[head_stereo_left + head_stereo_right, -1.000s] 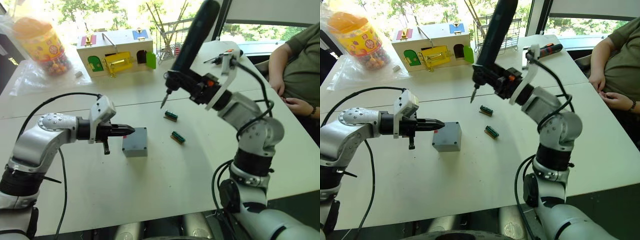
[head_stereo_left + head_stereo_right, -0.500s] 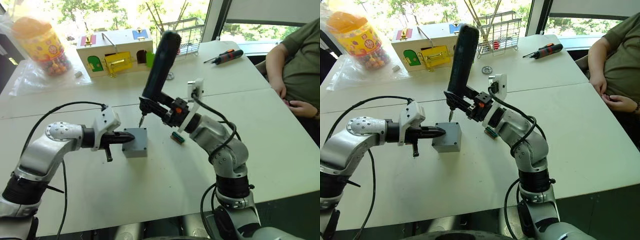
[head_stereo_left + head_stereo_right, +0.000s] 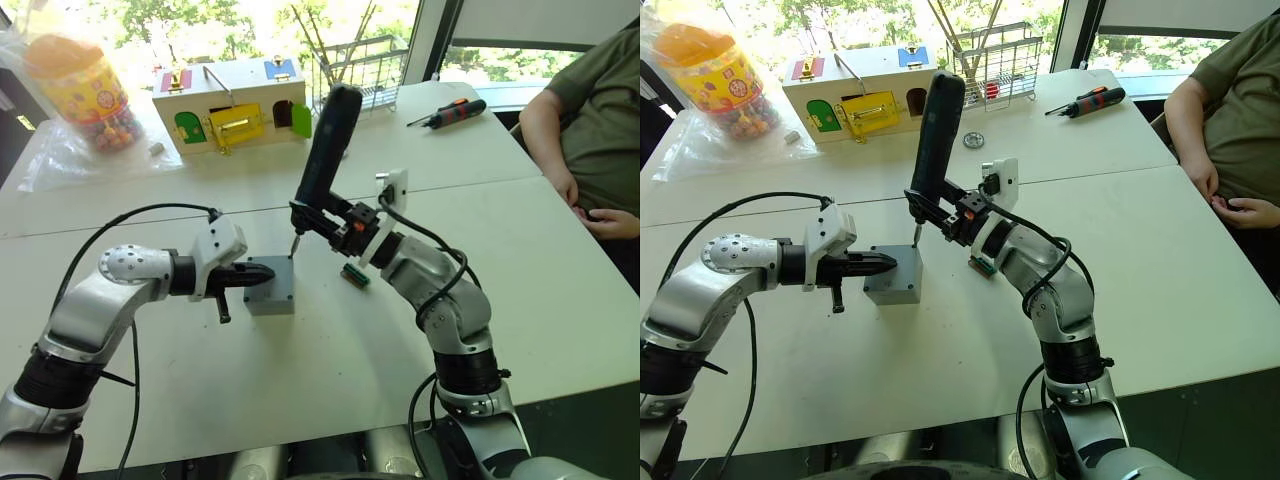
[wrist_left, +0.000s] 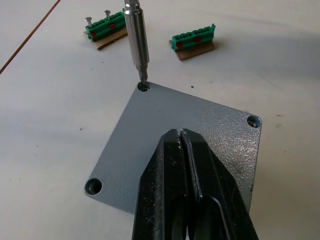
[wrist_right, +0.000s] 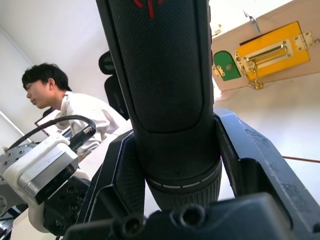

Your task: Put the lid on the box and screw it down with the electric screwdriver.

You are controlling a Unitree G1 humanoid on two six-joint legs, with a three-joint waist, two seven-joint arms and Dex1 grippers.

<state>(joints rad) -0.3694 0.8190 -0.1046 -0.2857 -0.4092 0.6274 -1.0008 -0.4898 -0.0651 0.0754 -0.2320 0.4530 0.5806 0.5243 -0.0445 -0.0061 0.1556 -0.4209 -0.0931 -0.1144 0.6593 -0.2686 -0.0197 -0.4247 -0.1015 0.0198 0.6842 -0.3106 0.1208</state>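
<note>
On the white surface (image 3: 200, 390), the left pincer (image 3: 262, 274) is pressing its clenched black fingers (image 4: 187, 190) flat on top of the lid (image 4: 195, 135), which is sitting on the box (image 3: 892, 280) near the middle. In the left wrist view, the lid is showing screw holes at three corners, and the metal bit of the electric screwdriver (image 3: 325, 150) is standing in the far corner hole. The right pincer (image 3: 343, 222) is grasping the electric screwdriver around its lower body, holding it nearly upright with a slight tilt over the box's far right corner. Just right of the box, two green terminal blocks (image 4: 194, 40) are lying on the surface, one with screws standing in it. Farther back, a wooden box with coloured doors (image 3: 228, 102) is standing, with a red-and-black screwdriver (image 3: 455, 111) lying to the right. At the right edge, a person in a green shirt (image 3: 600, 110) is sitting.
</note>
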